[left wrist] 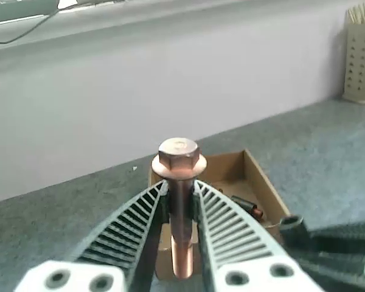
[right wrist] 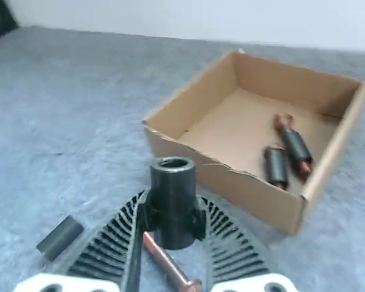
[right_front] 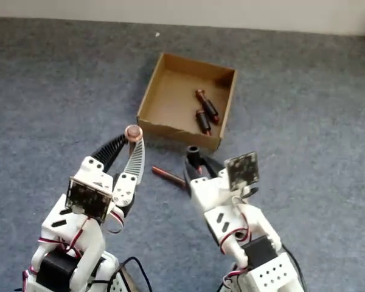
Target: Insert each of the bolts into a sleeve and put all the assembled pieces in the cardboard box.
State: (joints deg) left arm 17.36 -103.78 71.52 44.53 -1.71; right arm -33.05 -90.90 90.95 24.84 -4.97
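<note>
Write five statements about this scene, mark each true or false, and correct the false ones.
1. The left tool grips a bolt. True.
2. The right tool is empty. False: it grips a sleeve.
3. The box holds two assembled pieces. True.
4. Every bolt is either gripped or boxed. False: a loose bolt lies on the table between the arms.
5. A loose sleeve lies on the table. True.
</note>
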